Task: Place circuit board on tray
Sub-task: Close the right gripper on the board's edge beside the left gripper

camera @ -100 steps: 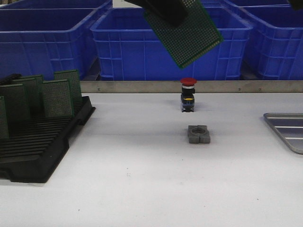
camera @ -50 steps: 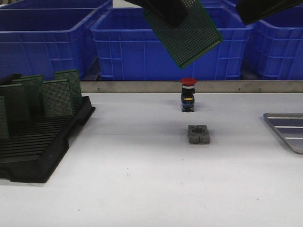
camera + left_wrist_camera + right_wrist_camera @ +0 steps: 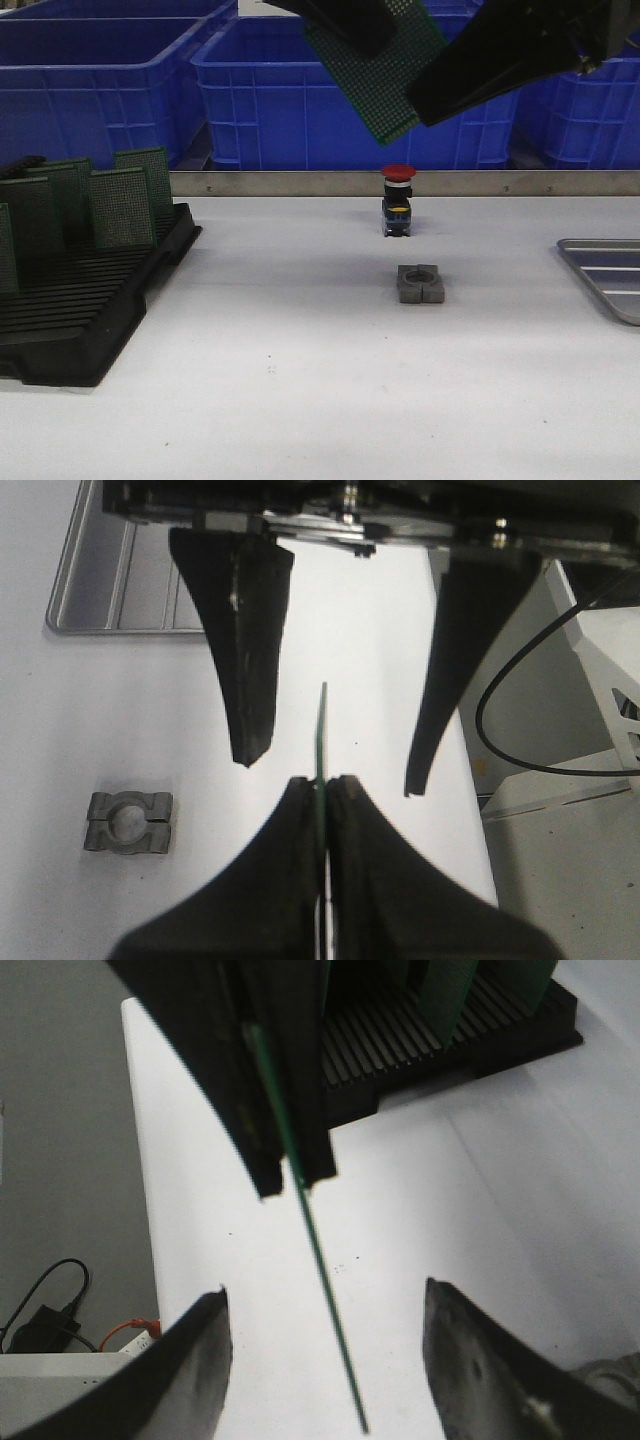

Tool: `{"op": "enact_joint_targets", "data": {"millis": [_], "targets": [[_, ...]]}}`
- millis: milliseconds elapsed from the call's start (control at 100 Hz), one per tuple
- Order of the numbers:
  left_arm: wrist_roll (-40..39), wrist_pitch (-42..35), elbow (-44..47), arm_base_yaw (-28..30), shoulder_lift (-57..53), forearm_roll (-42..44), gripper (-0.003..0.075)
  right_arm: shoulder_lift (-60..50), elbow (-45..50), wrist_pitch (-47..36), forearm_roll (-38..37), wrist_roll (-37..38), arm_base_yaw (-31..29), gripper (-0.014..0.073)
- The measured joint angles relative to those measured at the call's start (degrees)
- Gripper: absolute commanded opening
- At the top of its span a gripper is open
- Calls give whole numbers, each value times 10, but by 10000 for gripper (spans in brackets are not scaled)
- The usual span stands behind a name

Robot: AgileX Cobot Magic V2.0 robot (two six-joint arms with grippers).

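My left gripper [image 3: 365,35] is high over the table's middle, shut on a green circuit board [image 3: 385,85] that hangs tilted below it. In the left wrist view the left gripper [image 3: 322,780] pinches the board [image 3: 322,730] edge-on. My right gripper [image 3: 440,95] reaches in from the upper right and is open. In the right wrist view the right gripper [image 3: 322,1292] straddles the free end of the board [image 3: 340,1360] without touching it. The silver-grey tray [image 3: 610,275] lies at the table's right edge and also shows in the left wrist view [image 3: 110,580].
A black slotted rack [image 3: 90,290] with several green boards stands at the left. A red push button [image 3: 398,200] and a grey clamp block [image 3: 419,284] sit mid-table. Blue bins [image 3: 280,100] line the back behind a metal rail.
My right gripper has come in from the upper right, and its open fingers now flank the board. The left gripper and the board have stayed still.
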Motion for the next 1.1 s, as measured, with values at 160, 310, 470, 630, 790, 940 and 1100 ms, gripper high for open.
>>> {"op": "enact_joint_targets", "data": {"millis": [160,310,470,630,790,940,1100], "targets": [[0,0,0,0,0,0,-18,0,-1,0,17,-8,10,330],[0,0,0,0,0,0,-18,0,-1,0,25,-10,10,205],[0,4,0,0,0,0,-18,0,-1,-9,27,-10,10,20],[0,6,0,0,0,0,-18,0,-1,-11,25,-24,12,-65],[0,8,0,0,0,1,10,0,-1,-11,24,-26,12,-67],[0,1,0,0,0,1,241,0,-1,-10,29,-23,12,-67],[0,-1,0,0,0,0,456,0,-1,-25,37,-19,12,-67]]}}
